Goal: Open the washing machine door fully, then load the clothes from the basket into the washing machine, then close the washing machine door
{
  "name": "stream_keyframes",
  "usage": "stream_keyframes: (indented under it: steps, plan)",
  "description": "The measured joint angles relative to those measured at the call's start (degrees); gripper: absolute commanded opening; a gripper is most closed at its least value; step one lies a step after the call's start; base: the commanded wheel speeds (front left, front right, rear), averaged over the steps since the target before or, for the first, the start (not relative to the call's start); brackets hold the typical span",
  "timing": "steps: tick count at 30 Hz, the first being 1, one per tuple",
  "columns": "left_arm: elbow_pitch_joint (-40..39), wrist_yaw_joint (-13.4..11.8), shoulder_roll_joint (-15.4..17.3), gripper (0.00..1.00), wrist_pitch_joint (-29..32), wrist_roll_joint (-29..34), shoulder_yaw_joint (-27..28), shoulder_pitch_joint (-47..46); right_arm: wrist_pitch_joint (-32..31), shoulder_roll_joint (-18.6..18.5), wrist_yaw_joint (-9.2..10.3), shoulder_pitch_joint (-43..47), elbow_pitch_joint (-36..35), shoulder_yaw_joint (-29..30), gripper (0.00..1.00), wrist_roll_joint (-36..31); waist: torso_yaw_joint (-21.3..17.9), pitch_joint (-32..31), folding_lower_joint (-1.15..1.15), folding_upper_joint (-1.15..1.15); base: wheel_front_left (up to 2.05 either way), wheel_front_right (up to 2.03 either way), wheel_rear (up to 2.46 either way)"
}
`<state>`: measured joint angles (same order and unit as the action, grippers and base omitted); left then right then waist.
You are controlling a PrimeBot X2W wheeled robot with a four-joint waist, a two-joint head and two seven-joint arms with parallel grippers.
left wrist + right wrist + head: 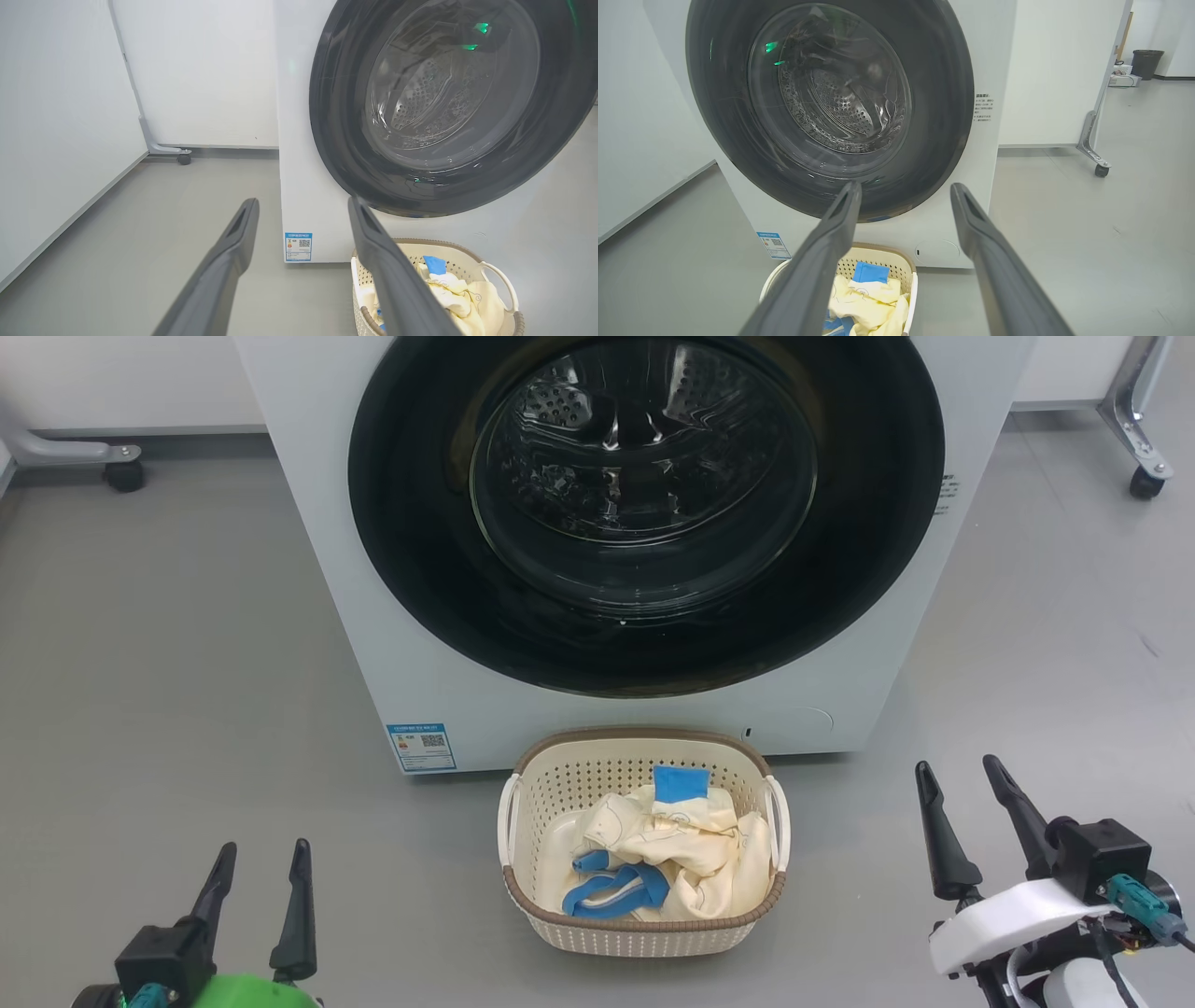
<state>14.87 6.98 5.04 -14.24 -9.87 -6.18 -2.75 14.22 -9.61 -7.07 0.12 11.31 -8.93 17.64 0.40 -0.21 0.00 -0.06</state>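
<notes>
Head view, items listed nearest first.

1. left gripper [265, 847], low at the left: both dark fingers spread wide, nothing between them.
2. right gripper [956, 765], low at the right: likewise spread wide and empty. Both stand well apart from the basket and short of the machine.
3. basket [644, 933], on the grey floor [168, 644] between the two grippers, just before the machine's foot. Mouth up. Its long axis runs left to right across the machine's front, with white handles at the two short ends.
4. clothes [695, 849], crumpled inside the basket, mostly in its right half. No clear long axis. A blue band stands at the far side and blue cuffs lie near left.
5. washing machine [560, 719], white front facing the robot, blue label [421, 748] at its lower left corner.
6. washing machine door [411, 523], shut and flat against the front, facing the robot squarely. Round, so no long axis. The drum is visible through the glass.

Step in hand, as judged: opening the door, not yet begun. Handle and hinge side cannot be made out. Locate the catch on the rim first, hook a finger behind it, then pull along the hinge's arc rather than straight out. The door's lower edge appears to stand above the basket's rim, so the swing should clear it, but watch it all the same.
</notes>
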Motion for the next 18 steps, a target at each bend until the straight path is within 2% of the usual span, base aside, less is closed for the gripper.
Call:
stream_keyframes:
  steps: [18]
  plan:
    - [0.2,0.0,-1.0,1.0,-0.2,0.0,1.7,0.1,0.0,0.8,-0.01,0.8,2.6,2.8,1.0,-0.5,-0.3,-0.2,0.0,0.0,0.0,0.0,0.0]
